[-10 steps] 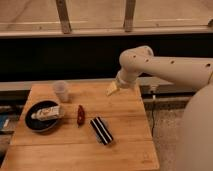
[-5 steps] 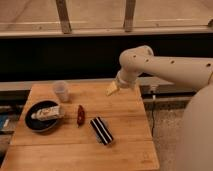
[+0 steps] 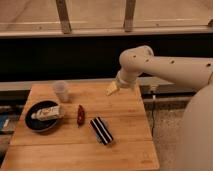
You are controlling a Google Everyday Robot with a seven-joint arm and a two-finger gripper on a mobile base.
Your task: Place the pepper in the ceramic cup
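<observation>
The pepper is a slim dark red chili lying on the wooden table, left of centre. The ceramic cup is a small pale handleless cup standing upright near the table's back left, just behind and left of the pepper. My gripper hangs from the white arm over the back middle of the table, above the surface and well to the right of the pepper and the cup. It holds nothing that I can see.
A black round dish holding a pale object sits at the left, next to the pepper. A black block with white stripes lies right of the pepper. A dark wall and rail run behind the table.
</observation>
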